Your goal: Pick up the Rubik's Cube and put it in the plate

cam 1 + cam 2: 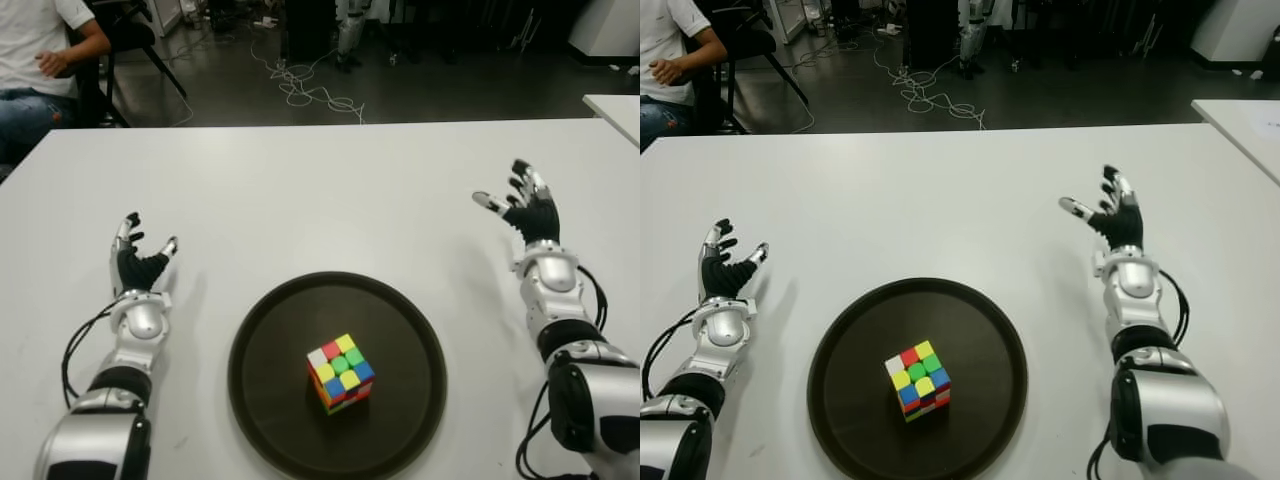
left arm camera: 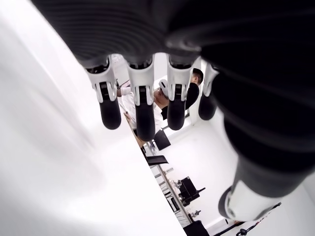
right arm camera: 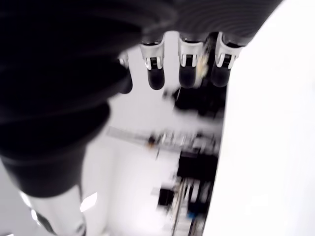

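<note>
Both hands are spread and hold nothing, the Rubik's Cube [image 1: 340, 373] already sitting inside the plate [image 1: 268, 340], inward of and nearer the robot than the left hand [image 1: 137, 262] and right hand [image 1: 525, 208], the left seemingly nearer.

- Rubik's Cube [image 1: 341, 373]: standard three-by-three cube with mixed, unsolved faces; top face shows white, red, yellow, green and blue stickers. It sits flat on one face, turned corner-on toward the camera, inside the plate, slightly toward the near side of centre. No hand touches it.
- Plate [image 1: 270, 330]: round, dark brown, with a shallow raised rim. It lies flat on the white desk [image 1: 300, 190], near the front edge.
</note>
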### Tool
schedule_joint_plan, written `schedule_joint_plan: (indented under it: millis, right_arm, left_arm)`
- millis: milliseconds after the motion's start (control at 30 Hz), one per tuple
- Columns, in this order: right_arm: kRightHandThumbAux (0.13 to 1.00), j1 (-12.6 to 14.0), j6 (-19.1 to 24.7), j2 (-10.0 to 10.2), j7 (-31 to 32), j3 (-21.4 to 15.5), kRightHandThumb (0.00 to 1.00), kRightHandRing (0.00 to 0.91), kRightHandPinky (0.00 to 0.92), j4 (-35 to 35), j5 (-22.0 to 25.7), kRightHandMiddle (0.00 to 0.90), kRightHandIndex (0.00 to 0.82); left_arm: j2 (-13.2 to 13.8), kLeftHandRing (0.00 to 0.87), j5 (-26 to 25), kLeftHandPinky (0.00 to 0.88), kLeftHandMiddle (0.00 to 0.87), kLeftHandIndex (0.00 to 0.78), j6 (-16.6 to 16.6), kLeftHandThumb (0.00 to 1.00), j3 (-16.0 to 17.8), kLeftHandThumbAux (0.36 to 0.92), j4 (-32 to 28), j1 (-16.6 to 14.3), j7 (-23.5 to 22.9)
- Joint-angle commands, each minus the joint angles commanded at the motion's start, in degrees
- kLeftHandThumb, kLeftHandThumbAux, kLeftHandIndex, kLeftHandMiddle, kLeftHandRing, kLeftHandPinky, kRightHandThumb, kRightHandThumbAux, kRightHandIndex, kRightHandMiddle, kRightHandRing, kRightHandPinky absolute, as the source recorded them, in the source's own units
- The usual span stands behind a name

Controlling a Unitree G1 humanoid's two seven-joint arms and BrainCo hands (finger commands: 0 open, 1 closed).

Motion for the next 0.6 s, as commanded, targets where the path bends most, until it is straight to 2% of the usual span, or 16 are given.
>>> schedule_joint_plan:
  millis: [300,600]
  right_arm:
    - [0.754,-1.45,3.94,-0.37,-4.42,0.69,0.000,0.025,0.027,1.01,-2.90,0.046,0.055]
    - [0.759,-1.25,3.74,-0.29,-4.74,0.74,0.000,0.038,0.028,0.81,-3.87,0.061,0.065]
  left_arm:
    - [0.24,0.182,-0.70,0.194,0.171,0.119,-0.79,0.069,0.62,0.715,0.12,0.29,-1.08]
    - [0.22,0.205,-0.65,0.233,0.186,0.119,-0.91,0.075,0.76,0.711,0.53,0.28,-0.70]
